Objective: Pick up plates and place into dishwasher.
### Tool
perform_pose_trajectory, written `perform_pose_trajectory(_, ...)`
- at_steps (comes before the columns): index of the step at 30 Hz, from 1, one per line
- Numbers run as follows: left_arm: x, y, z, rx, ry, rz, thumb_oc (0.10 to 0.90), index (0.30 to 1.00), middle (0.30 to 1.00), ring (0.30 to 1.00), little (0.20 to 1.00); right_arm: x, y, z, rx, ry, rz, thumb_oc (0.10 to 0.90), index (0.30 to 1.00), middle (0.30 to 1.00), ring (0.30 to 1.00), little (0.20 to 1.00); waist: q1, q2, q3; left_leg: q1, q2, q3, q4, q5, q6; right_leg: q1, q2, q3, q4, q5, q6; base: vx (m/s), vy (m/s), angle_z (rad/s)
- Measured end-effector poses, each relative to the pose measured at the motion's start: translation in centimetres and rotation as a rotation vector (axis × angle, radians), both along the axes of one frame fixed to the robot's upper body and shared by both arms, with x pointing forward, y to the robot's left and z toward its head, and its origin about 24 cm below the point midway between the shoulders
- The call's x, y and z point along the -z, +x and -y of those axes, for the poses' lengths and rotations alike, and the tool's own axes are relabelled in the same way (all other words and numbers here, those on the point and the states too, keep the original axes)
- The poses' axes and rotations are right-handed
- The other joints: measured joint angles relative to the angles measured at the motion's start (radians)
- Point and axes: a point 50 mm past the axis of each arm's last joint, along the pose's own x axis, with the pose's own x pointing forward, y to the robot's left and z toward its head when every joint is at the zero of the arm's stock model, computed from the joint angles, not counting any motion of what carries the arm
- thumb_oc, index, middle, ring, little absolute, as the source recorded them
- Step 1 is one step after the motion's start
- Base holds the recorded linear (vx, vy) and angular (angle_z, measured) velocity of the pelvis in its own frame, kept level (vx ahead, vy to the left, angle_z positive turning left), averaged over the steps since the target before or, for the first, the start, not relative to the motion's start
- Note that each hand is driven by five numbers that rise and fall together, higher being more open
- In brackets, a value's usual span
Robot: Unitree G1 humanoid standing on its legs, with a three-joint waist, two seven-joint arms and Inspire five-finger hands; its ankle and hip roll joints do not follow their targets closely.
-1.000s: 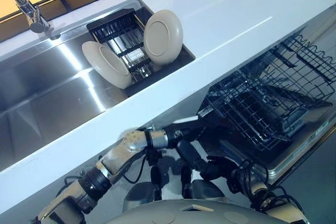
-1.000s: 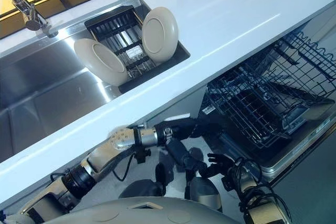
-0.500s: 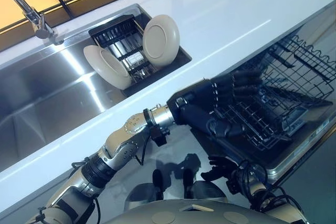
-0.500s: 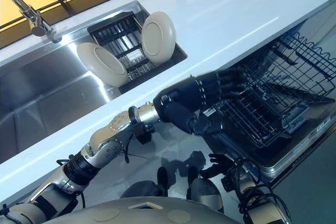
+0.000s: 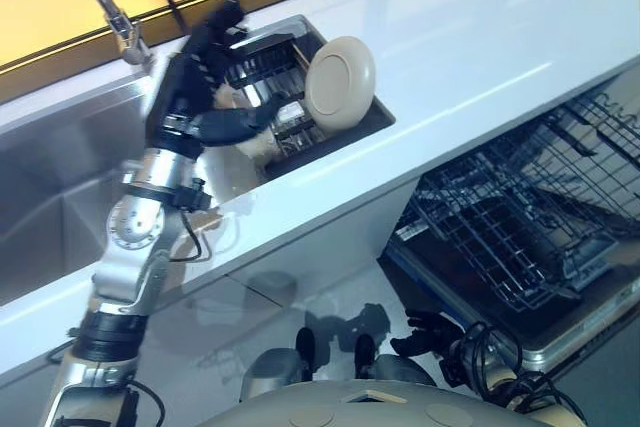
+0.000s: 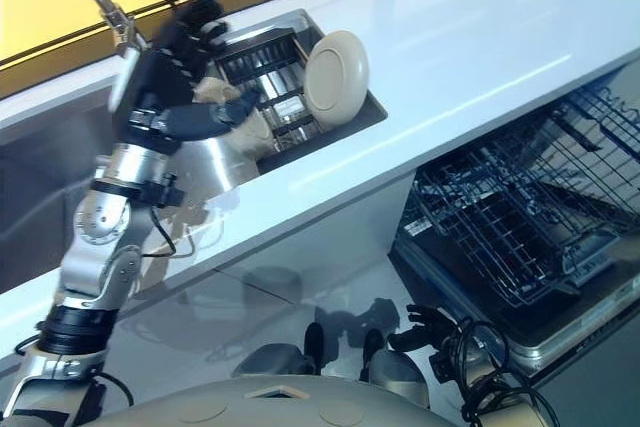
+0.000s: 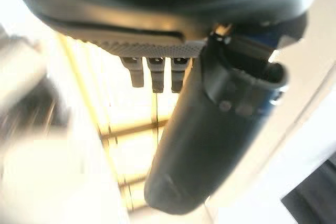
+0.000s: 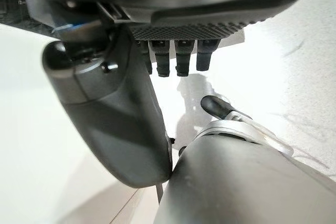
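While raised over the sink (image 5: 60, 177), left hand (image 5: 195, 67) fingers straight, spread, holding nothing, beside plate (image 5: 340, 82).

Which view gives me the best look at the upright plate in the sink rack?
The left eye view: the upright plate stands face-on in the sink rack, beside the left hand. The right eye view shows it almost as well. Neither wrist view gives a usable look at it.

L hand (image 7: 210, 129) open, thumb out, window behind.
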Motion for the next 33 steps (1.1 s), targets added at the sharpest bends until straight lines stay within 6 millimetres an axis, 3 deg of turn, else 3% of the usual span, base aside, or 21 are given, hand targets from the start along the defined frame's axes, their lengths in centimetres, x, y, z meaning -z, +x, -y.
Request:
perform_pose_trajectory(4,-1.8,-0.7,-2.2,-0.229,0.19,0.111,0.8,0.9,0.9,0.9,0.9,0.3,-0.9,0.0,0.012,0.004,-0.025,0.8,0.9,0.9,0.9,0.9,0.011,-0.001,-0.041,0.003,-0.009,-0.017,-0.037,0.006,0.007,-0.004,-0.008,-0.021,0.0,-0.006,0.01,0.09,0.142,0.17)
perform_pose_trajectory(10,-3.2,-1.0,-3.2,-0.338,0.325,0.183,0.8,0.9,0.9,0.9,0.9,0.7,-2.3,0.0,0.018,0.003,-0.063,0.8,0.9,0.9,0.9,0.9,0.003,0.012,-0.112,0.025,-0.02,-0.018,-0.089,0.026,0.028,0.004,-0.017,-0.028,-0.018,-0.009,0.018,0.08,0.115,0.03)
perform_pose_trajectory(17,-2.4,0.0,-6.4,-0.514,0.672,0.108,0.8,0.9,0.9,0.9,0.9,0.6,-2.1,-0.2,-0.025,0.008,-0.076,0.8,0.9,0.9,0.9,0.9,-0.012,0.018,-0.118,0.039,-0.021,-0.017,-0.097,0.023,0.024,0.028,-0.016,-0.039,-0.044,-0.008,0.022,0.07,0.079,0.04)
perform_pose_trajectory(22,-3.1,0.2,-8.8,-0.612,0.972,0.081,0.8,0.9,0.9,0.9,0.9,0.5,-1.9,-0.2,-0.052,0.013,-0.079,0.8,0.9,0.9,0.9,0.9,-0.014,0.018,-0.118,0.04,-0.021,-0.014,-0.097,0.02,0.023,0.031,-0.014,-0.035,-0.052,-0.008,0.022,0.07,0.052,-0.01)
perform_pose_trajectory(27,-4.1,0.3,-8.6,-0.571,1.166,0.105,0.8,0.9,0.9,0.9,0.9,0.4,-1.7,0.0,-0.07,0.018,-0.087,0.8,0.9,0.9,0.9,0.9,-0.02,0.017,-0.118,0.041,-0.02,0.009,-0.097,0.016,0.027,0.024,-0.013,-0.013,-0.05,-0.006,0.025,0.05,0.029,-0.12)
perform_pose_trajectory(33,-3.1,1.1,-7.2,-0.463,1.305,0.094,0.8,0.9,0.9,0.9,0.9,0.3,-1.2,0.0,-0.085,0.018,-0.082,0.8,0.9,0.9,0.9,0.9,-0.044,0.017,-0.118,0.041,-0.019,0.033,-0.098,0.015,0.029,0.016,-0.012,0.01,-0.05,-0.002,0.027,0.02,-0.001,-0.12)
